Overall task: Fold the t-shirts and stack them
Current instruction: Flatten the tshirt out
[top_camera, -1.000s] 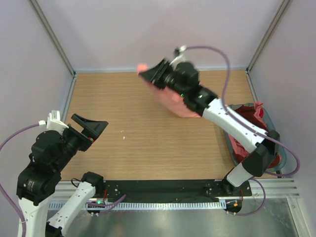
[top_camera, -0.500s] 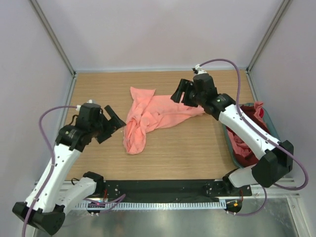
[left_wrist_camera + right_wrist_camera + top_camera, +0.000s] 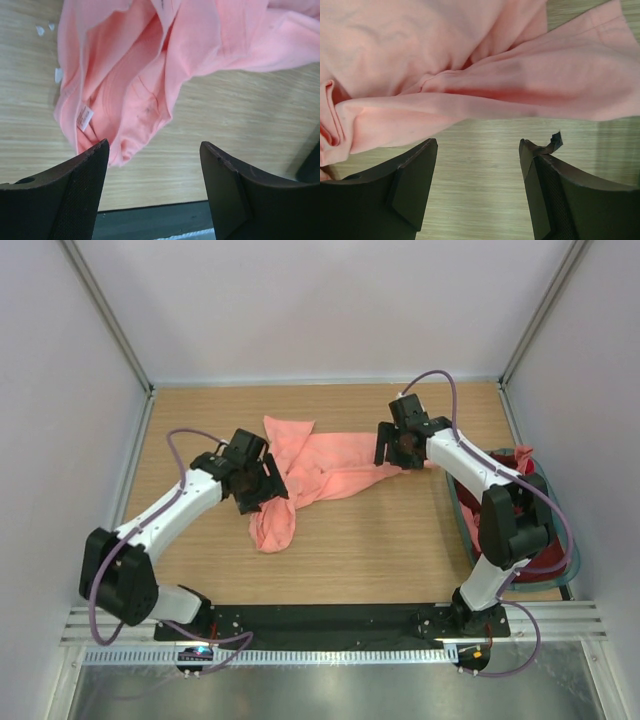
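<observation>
One salmon-pink t-shirt (image 3: 318,468) lies crumpled in the middle of the wooden table, with one end trailing toward the front. My left gripper (image 3: 264,486) hovers open over its left edge; in the left wrist view the cloth (image 3: 165,60) and its white label (image 3: 85,119) lie just beyond my left gripper (image 3: 154,150), with part of the cloth reaching between the tips. My right gripper (image 3: 396,448) is open at the shirt's right end. In the right wrist view the shirt (image 3: 470,75) lies ahead of my right gripper (image 3: 477,145), which is empty.
A grey-teal basket (image 3: 568,565) stands at the table's right edge with more reddish cloth (image 3: 520,462) in it, partly hidden by the right arm. Small white flecks (image 3: 45,29) lie on the wood near the shirt. A torn scrap (image 3: 554,142) sticks up from the right fingertip.
The right gripper brought the shirt down from the air onto the table, let it go and opened. The left arm swung in from the left to the shirt's left edge.
</observation>
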Motion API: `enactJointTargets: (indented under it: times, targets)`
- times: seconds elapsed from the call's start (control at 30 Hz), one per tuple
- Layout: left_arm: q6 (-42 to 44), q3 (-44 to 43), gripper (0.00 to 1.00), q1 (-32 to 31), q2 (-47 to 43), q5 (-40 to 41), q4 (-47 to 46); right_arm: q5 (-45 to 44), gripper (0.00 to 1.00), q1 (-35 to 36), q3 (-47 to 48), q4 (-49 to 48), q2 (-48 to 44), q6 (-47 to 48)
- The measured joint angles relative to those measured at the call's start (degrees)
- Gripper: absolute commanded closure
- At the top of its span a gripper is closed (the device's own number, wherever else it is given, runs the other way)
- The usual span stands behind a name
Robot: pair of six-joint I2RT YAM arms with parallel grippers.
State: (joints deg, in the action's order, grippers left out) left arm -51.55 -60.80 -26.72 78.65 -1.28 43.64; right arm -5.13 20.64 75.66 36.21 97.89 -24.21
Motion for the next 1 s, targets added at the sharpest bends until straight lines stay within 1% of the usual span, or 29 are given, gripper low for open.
enactJointTargets:
  times: [0.2, 0.4, 0.5, 0.53, 0.57, 0.6, 0.63, 0.77, 0.83, 0.93, 0.97, 1.0]
  targets:
    - [4.3, -6.6, 0.25, 0.8, 12.5, 3.8, -0.8, -1.1, 0.26, -0.9, 0.0, 1.7, 0.0, 1.6]
    - [7.8, -14.4, 0.29, 4.3, 23.6, 5.9, -0.3, 0.4, 0.26, -0.9, 0.0, 2.3, 0.0, 1.0]
    - [9.0, -17.2, 0.41, 6.0, 27.6, 6.1, -0.3, 0.6, 0.26, -0.9, 0.0, 2.8, 0.0, 0.8]
    - [9.4, -18.0, 0.46, 6.5, 28.7, 5.9, -0.4, 0.6, 0.26, -0.9, 0.0, 2.9, 0.0, 0.8]
    - [9.8, -19.0, 0.66, 7.0, 29.9, 5.7, -0.2, 0.6, 0.26, -0.9, 0.0, 3.0, 0.0, 0.8]
    - [9.8, -20.2, 0.81, 7.4, 31.2, 5.3, -0.2, 0.6, 0.26, -0.9, 0.0, 3.2, 0.0, 0.9]
    - [10.3, -21.5, 1.0, 7.8, 32.5, 5.0, -0.1, 0.5, 0.26, -0.9, 0.1, 3.4, 0.0, 0.9]
    - [12.1, -26.0, 1.0, 9.5, 35.5, 6.5, 1.9, 0.2, 0.26, -0.9, 1.0, 4.8, 0.0, 1.2]
    - [12.9, -27.3, 1.0, 10.5, 35.1, 9.3, 3.4, 0.1, 0.26, -0.9, 1.5, 5.2, 0.0, 1.3]
    - [14.3, -28.0, 1.0, 13.2, 32.2, 16.0, 4.6, -0.1, 0.26, -0.9, 1.9, 5.8, 0.0, 1.4]
    - [14.8, -28.1, 0.98, 14.6, 30.9, 17.4, 4.8, -0.1, 0.26, -0.9, 1.9, 5.9, 0.0, 1.4]
    - [15.5, -28.4, 0.93, 16.2, 29.7, 18.3, 5.0, -0.1, 0.26, -0.9, 1.9, 6.1, 0.0, 1.4]
